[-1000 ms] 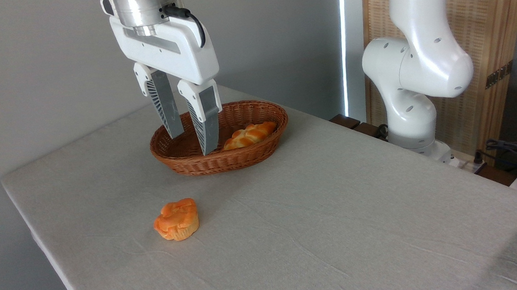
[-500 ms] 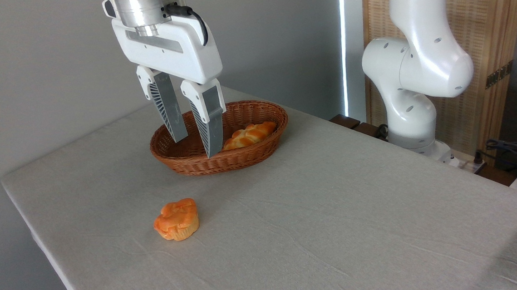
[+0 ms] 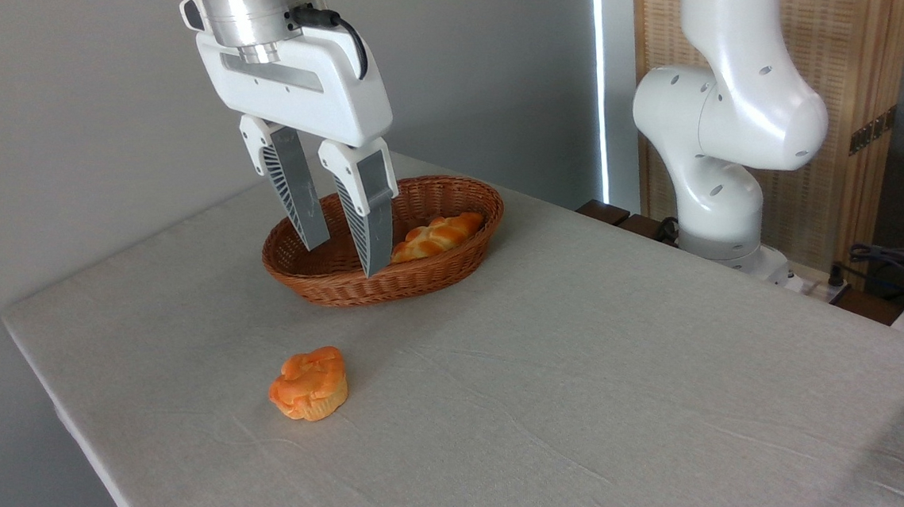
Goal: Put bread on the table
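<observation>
Bread point(image 3: 308, 384) sits on the worktop point(image 3: 590, 403) near its front-left edge, orange top up, slightly tilted. Gripper point(image 3: 345, 257) hangs above, well apart from it, in front of the wicker basket point(image 3: 453, 273); fingers point(image 3: 368, 227) point down w/ a wide gap between them, holding nothing. Braided loaf point(image 3: 435, 236) lies in the basket's right half, prob. resting against the far wall. Arm base point(image 3: 722, 187) stands at the right.
</observation>
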Tool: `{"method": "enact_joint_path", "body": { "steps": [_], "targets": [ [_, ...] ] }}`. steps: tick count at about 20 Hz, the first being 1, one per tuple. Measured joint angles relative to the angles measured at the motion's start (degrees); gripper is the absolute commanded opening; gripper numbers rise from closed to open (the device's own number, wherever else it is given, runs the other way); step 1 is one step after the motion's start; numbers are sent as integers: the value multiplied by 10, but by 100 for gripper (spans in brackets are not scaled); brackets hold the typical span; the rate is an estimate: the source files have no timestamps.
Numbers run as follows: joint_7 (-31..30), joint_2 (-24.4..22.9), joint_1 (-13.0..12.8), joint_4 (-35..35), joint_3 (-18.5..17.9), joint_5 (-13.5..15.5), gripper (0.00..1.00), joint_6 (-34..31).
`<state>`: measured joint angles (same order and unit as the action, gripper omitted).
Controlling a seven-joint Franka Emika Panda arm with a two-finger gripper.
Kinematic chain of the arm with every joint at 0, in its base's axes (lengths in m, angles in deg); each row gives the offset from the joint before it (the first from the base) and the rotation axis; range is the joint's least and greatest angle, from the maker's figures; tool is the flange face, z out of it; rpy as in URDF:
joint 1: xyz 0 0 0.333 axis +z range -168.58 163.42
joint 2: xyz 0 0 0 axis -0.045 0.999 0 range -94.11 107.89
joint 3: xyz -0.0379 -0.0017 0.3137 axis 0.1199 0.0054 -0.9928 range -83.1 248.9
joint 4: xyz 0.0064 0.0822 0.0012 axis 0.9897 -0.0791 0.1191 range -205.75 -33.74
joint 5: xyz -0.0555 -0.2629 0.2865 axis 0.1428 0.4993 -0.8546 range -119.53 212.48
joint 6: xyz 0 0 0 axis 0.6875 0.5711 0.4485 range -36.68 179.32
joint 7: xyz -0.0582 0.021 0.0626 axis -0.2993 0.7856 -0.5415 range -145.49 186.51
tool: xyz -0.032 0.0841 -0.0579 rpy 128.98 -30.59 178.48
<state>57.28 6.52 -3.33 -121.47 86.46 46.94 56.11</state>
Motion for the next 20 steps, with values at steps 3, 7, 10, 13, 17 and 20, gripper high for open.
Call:
{"method": "enact_joint_path", "body": {
  "steps": [3, 7, 10, 13, 17, 20],
  "targets": [
    [0, 0, -3, 0, -6, 0, 100, 0],
    [0, 0, -6, 0, -8, 0, 100, 0],
    [0, 0, -18, 0, -20, 0, 100, 0],
    [0, 0, -34, 0, -38, 0, 100, 0],
    [0, 0, -41, 0, -46, 0, 100, 0],
    [0, 0, -42, 0, -46, 0, 100, 0]
  ]
}}
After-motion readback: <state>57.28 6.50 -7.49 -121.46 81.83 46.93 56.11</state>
